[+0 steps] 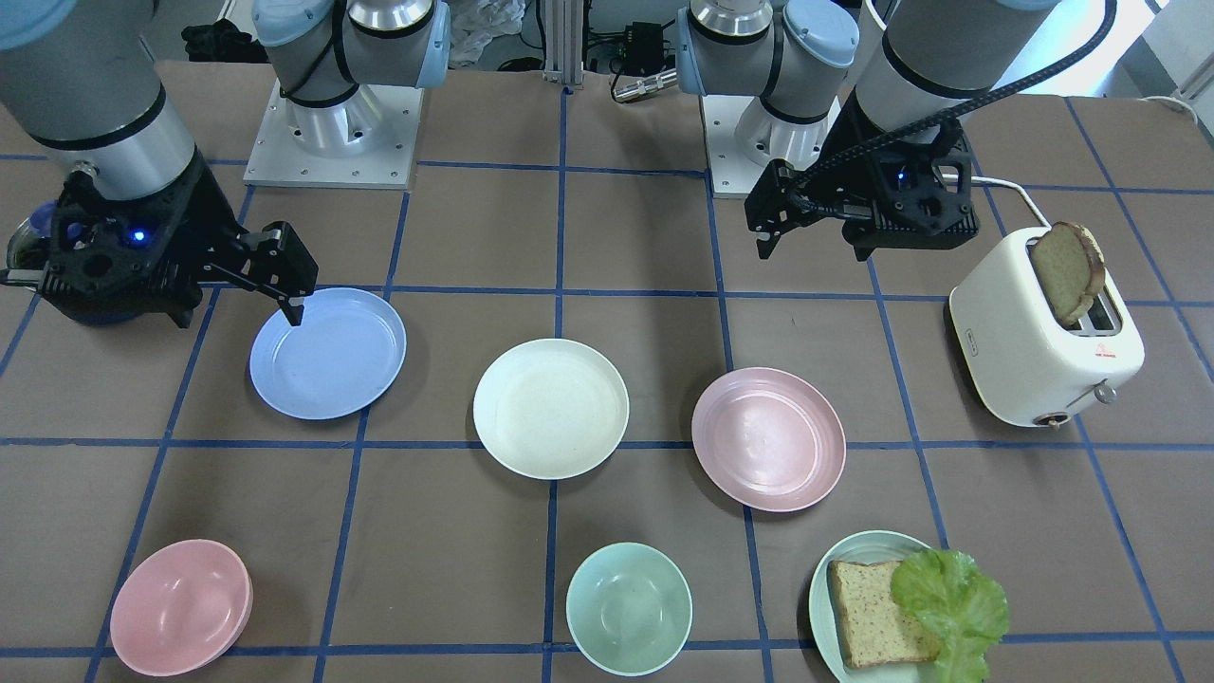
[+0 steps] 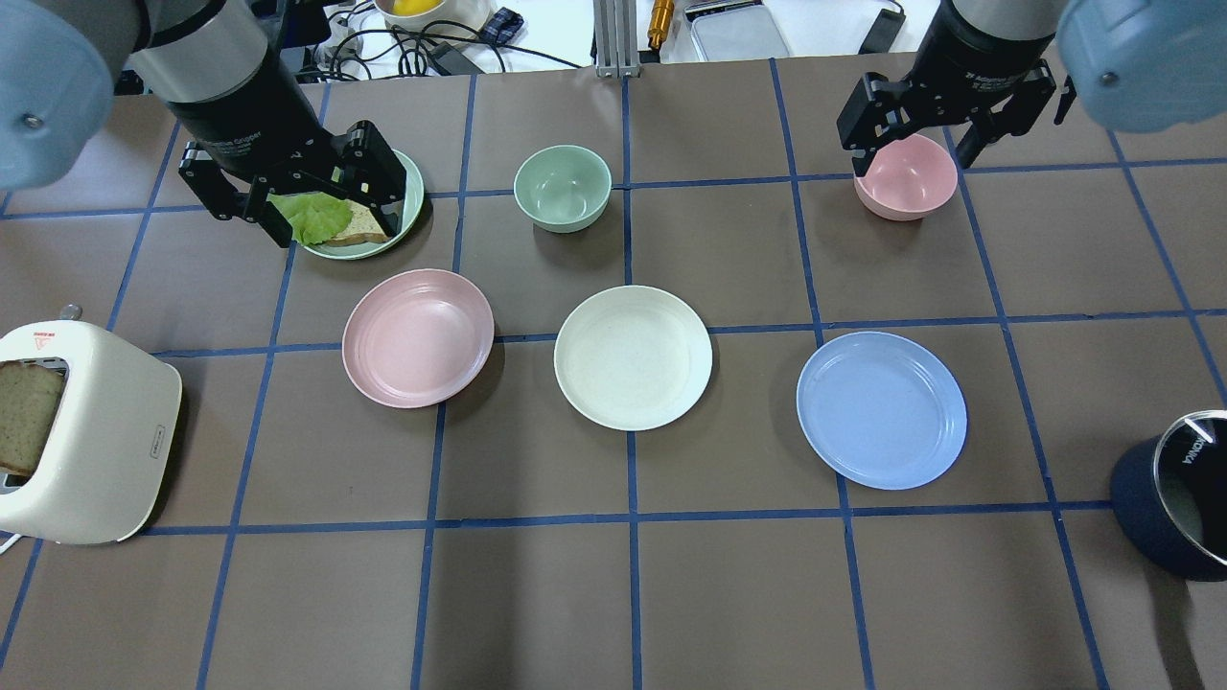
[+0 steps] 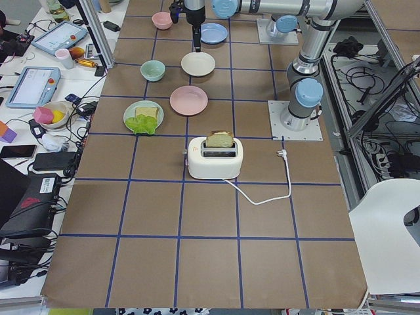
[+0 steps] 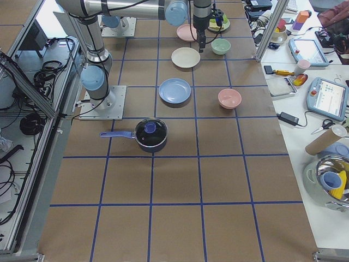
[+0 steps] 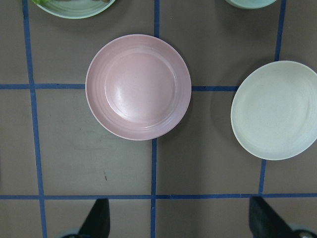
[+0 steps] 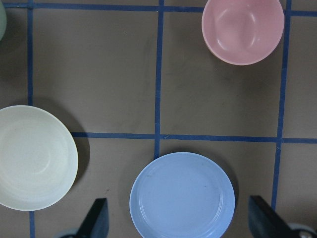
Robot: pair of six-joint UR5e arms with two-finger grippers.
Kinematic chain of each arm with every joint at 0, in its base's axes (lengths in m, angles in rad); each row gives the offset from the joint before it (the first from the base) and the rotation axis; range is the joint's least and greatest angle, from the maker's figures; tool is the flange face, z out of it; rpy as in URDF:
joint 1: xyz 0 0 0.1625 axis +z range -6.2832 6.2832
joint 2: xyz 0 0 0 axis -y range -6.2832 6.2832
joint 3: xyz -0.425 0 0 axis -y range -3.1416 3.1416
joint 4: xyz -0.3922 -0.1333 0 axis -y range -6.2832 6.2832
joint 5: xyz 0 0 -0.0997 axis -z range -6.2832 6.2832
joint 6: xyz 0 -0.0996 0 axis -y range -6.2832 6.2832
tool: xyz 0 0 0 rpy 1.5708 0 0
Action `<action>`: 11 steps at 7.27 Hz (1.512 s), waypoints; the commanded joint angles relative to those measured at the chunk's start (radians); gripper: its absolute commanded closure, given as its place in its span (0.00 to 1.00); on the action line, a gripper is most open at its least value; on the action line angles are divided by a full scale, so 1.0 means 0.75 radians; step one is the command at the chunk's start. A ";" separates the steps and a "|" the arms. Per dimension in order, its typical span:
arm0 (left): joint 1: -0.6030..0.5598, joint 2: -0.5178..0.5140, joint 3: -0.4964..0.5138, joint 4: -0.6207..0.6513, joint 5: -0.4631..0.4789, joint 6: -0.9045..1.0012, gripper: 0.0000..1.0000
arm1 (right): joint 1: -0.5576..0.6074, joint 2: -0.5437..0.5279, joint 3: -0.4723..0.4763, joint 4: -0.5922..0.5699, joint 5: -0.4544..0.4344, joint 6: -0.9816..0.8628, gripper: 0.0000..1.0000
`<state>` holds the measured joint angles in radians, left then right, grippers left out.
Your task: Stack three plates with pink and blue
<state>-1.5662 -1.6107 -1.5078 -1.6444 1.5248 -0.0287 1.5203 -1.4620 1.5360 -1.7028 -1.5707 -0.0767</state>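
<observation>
A brown table (image 2: pixel 729 594) is gridded with blue tape. At its left end a cream toaster (image 2: pixel 105 431) is stood, its red label too small to be read. "KONKA" is printed on the lid (image 2: pixel 1193 479) of the dark blue pot (image 2: pixel 1145 513). The left gripper (image 5: pixel 178 220) and the right gripper (image 6: pixel 178 220) are held spread wide, with nothing between the fingers. The pink plate (image 2: pixel 418 337), cream plate (image 2: pixel 633 370) and blue plate (image 2: pixel 882 410) are laid apart in a row, unstacked.
</observation>
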 commanded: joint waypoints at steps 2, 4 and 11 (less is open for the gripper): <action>0.002 0.000 -0.002 0.000 0.000 0.001 0.00 | -0.137 0.043 0.292 -0.326 -0.037 -0.071 0.00; -0.004 -0.002 -0.018 0.006 -0.002 0.001 0.00 | -0.270 0.037 0.526 -0.463 -0.039 -0.198 0.00; -0.069 -0.367 -0.405 0.819 0.002 -0.011 0.00 | -0.509 0.107 0.926 -0.857 0.120 -0.270 0.46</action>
<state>-1.6072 -1.8286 -1.7800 -1.1527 1.5251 -0.0308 1.1415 -1.3901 2.2290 -2.3387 -1.5144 -0.2839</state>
